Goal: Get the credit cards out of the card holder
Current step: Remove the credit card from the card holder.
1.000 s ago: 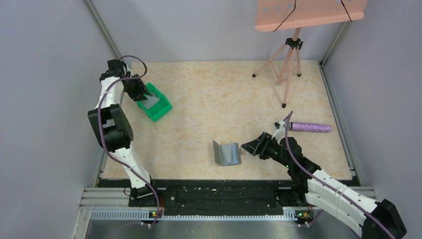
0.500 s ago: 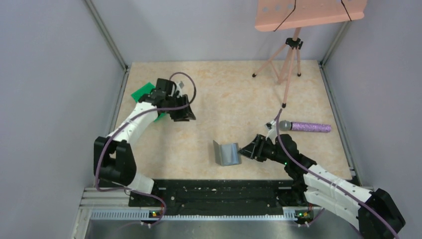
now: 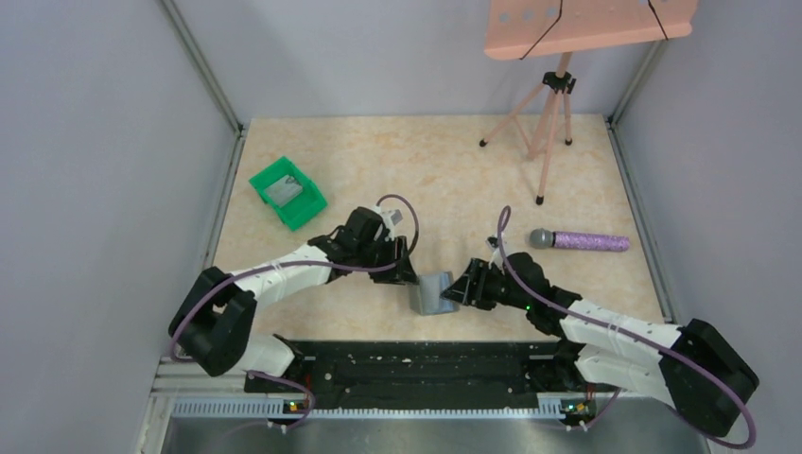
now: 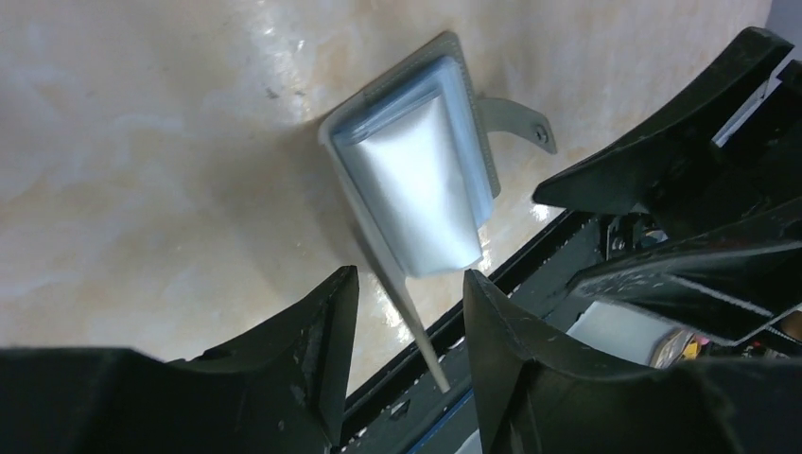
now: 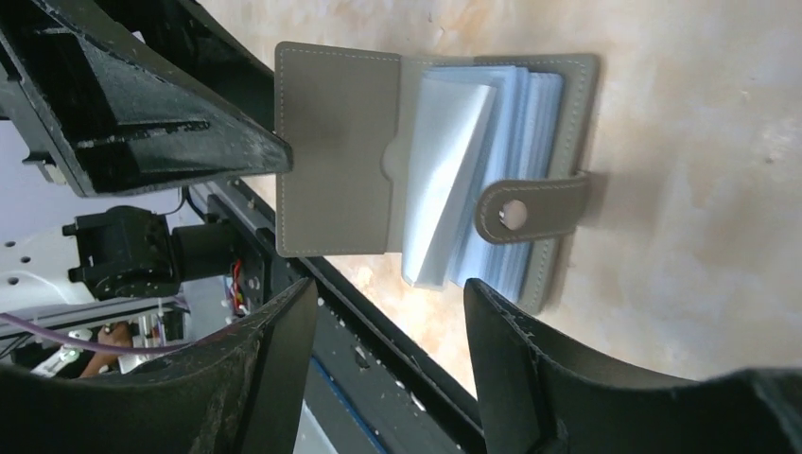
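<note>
the card holder (image 3: pixel 434 293) lies open on the tabletop (image 3: pixel 407 161), close to its near edge and between the two arms. one half lies flat with its stack of clear sleeves (image 5: pixel 463 161) facing up and its snap strap (image 5: pixel 530 210) sticking up from the outer edge. the other half, the grey cover (image 5: pixel 336 147), stands nearly upright on the holder's left side. that stance probably explains both approaches.

the left fingers (image 4: pixel 312 350) come at the card holder from its left. they are parted about halfway, and the thin edge of the upright cover runs into the gap between them. neither pad seems to press on it, so i read them as straddling the cover, not gripping it; they have hold of nothing. my guess is that they are placed to pinch the cover and pin the holder in place.

the right fingers (image 5: pixel 274 359) sit just to the right of the card holder, low over the tabletop. they too are parted and empty, and they point at the sleeves. a card would most likely slide out on that side, so this looks like the pulling arm lining up.

a green bin (image 3: pixel 288 194) stands well off to the far left of the card holder with something flat and grey inside. a microphone (image 3: pixel 579 241) lies well off to the holder's right.
</note>
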Robot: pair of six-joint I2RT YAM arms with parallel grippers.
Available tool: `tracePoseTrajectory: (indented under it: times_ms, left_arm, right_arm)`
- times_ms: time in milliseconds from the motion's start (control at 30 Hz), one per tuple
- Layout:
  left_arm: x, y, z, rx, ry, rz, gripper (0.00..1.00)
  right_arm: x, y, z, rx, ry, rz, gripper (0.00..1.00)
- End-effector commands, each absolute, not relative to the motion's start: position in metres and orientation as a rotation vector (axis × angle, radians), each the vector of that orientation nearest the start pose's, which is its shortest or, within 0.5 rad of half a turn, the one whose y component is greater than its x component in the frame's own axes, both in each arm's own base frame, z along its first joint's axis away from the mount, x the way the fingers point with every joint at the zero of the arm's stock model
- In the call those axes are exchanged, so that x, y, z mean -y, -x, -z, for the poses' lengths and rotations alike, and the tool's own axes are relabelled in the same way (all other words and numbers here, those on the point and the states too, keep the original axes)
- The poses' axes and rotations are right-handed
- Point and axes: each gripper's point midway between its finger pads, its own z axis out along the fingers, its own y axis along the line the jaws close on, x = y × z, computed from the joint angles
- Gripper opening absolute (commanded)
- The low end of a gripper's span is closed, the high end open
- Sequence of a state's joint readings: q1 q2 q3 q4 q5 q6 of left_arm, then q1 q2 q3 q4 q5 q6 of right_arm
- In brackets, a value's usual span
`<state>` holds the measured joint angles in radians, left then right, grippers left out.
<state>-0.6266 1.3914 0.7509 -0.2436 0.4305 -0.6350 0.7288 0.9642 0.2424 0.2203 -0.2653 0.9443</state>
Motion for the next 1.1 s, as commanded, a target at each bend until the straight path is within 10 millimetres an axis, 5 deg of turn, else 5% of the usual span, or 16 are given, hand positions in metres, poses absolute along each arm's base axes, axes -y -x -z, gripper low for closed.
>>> tracePoseTrajectory:
  times_ms: [0, 200, 567, 1067]
  left_arm:
    - [0.295, -0.217, -0.093, -2.535, -0.237, 1.096, 0.5]
    - [0.288, -0.209, -0.073, -2.594, -0.239, 1.022, 0.45]
    - [0.276, -0.193, -0.047, -2.629, -0.178, 1.021, 0.17]
    - [0.272, -0.19, -0.041, -2.583, -0.147, 1.046, 0.24]
  right_arm:
    - [-0.273, -0.18, -0.101, -2.224, -0.012, -1.215, 0.59]
    - [-0.272, -0.191, -0.082, -2.248, -0.043, -1.126, 0.6]
    - [-0.285, -0.188, -0.073, -2.263, -0.017, -1.174, 0.6]
    - [-0.326, -0.168, -0.108, -2.169, 0.086, -1.443, 0.56]
